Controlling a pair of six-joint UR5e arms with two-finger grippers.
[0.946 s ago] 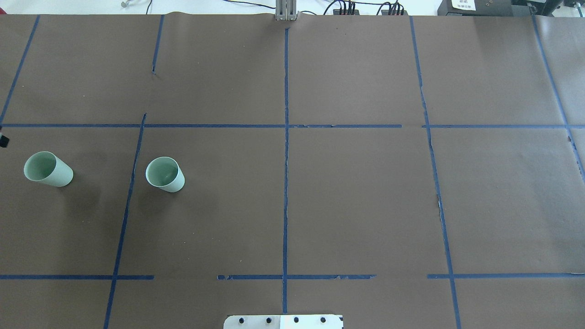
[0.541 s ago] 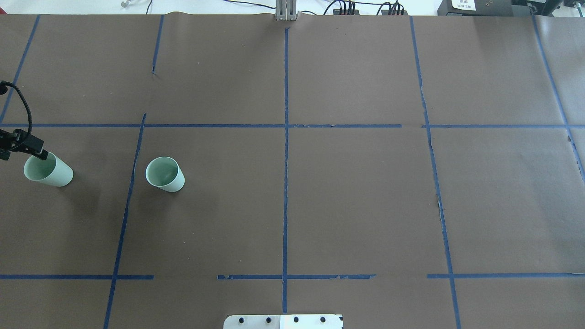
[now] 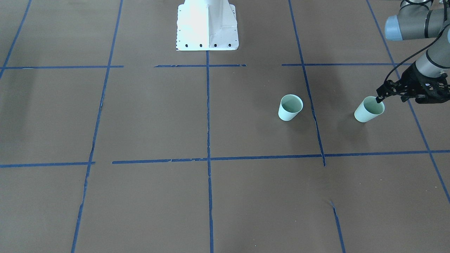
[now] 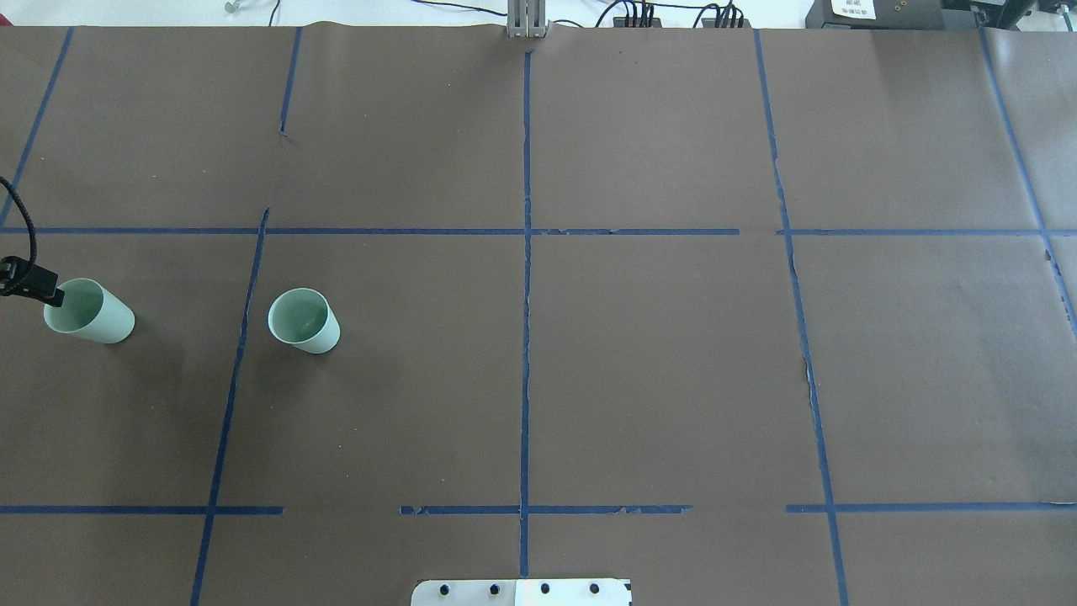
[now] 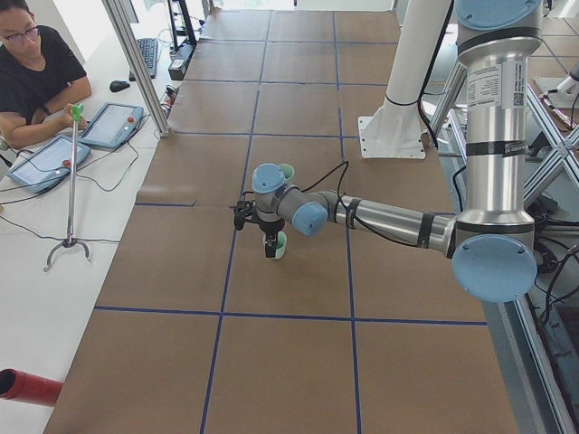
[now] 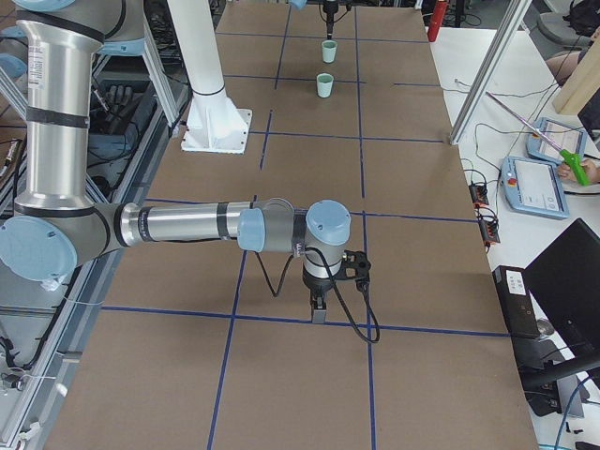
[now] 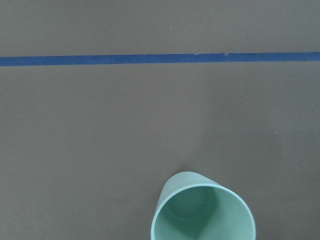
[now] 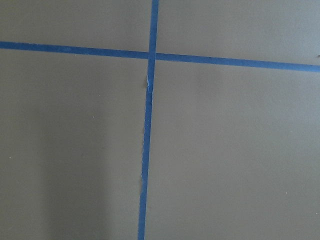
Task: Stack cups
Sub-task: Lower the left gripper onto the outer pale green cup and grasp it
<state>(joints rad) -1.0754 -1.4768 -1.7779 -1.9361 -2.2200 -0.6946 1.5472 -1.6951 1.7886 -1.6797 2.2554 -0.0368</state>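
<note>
Since half second ago, left fingers [image 4: 49, 293] drawn back toward edge of brown paper-covered counter [image 4: 673, 379]; now placed at outer rim of small pale mint-green tapered cup [image 4: 88, 311]. Second identical cup [image 4: 304, 321] stood upright well apart, across blue tape line [image 4: 242, 337]. Left fingers are apart; whether right fingers [image 6: 319, 309] are apart cannot be told.

Clearance around the two cups. Between the outer cup [image 4: 88, 311] and the inner cup [image 4: 304, 321] I see an open strip of table cover [image 4: 185, 379], crossed by one tape line [image 4: 242, 337]. The left gripper [image 3: 380, 98] occupies the outer cup's rim on its outboard side. The right gripper [image 6: 319, 307] is held raised, well apart from both. The base plate [image 3: 206, 26] bounds the robot's edge.
</note>
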